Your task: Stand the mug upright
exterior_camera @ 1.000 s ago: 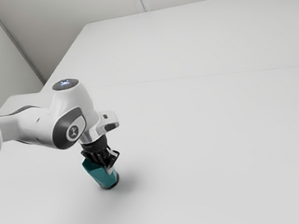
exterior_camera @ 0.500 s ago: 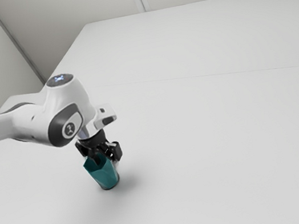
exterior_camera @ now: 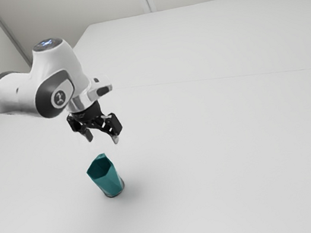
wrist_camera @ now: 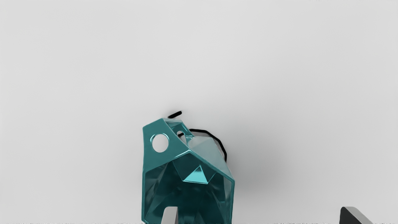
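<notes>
Looks done, nothing left: faceted teal mug upright on white table; your black two-finger gripper wide open above, empty.

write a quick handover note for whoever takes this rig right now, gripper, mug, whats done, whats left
Gripper: open and empty, above the mug and not touching it.
Mug: teal, on the table, standing on its base with its mouth up.
Done: the mug is upright and released.
Left: no uprighting work that I can see; probably just take the arm clear, minding the mug's rim, which is beneath the fingers.
</notes>
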